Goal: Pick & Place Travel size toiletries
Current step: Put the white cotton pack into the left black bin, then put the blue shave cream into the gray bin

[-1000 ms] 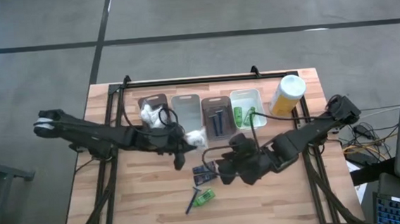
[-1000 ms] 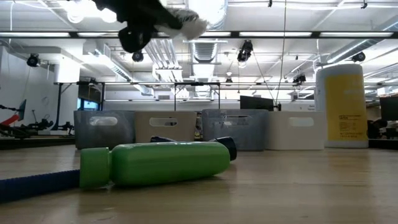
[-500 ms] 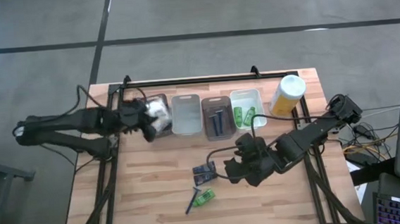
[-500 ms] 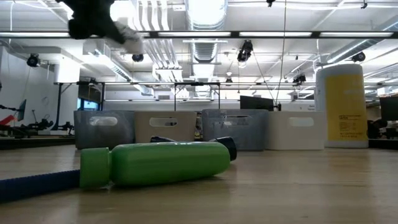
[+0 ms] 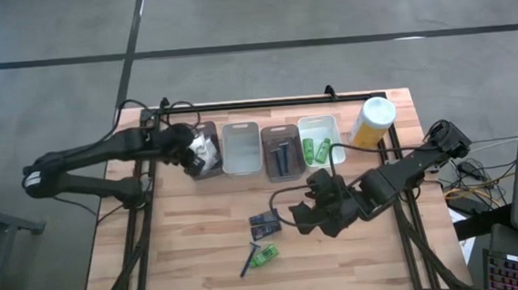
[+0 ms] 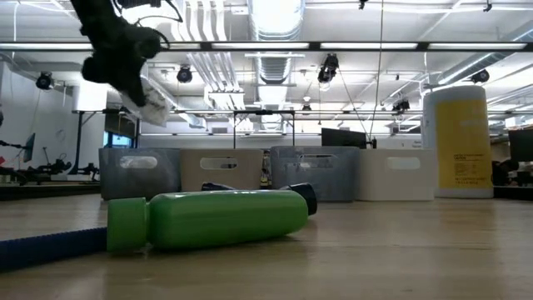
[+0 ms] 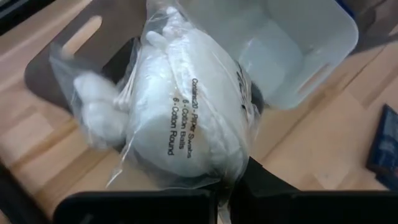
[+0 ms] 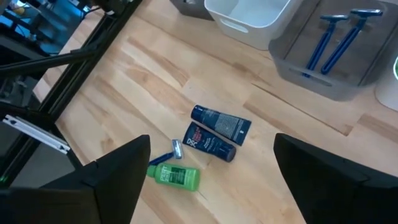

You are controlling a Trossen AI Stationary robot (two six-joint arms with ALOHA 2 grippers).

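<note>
Left gripper (image 5: 189,153): over the brown bin (image 5: 207,163) at the left end of the row, fingers closed on a white bag (image 7: 186,118) of cotton swabs and balls; the bag hangs above that bin, not yet let go.
Right gripper (image 5: 311,213): near the table's middle, just beside the two dark tubes (image 5: 264,223); fingers spread wide, holding nothing.
Done, by my reckoning: two blue razors (image 8: 339,38) lie in the grey bin (image 5: 281,164); green bottles (image 5: 314,147) sit in the white bin (image 5: 329,122) next to the yellow canister (image 5: 371,122).
Empty: the clear bin (image 5: 242,163) between brown and grey.
Left: the bag's release, then the tubes, one green bottle (image 5: 266,254) and one razor (image 5: 248,259) touching it, all loose on the wood.
Progress: I'd say past halfway.
</note>
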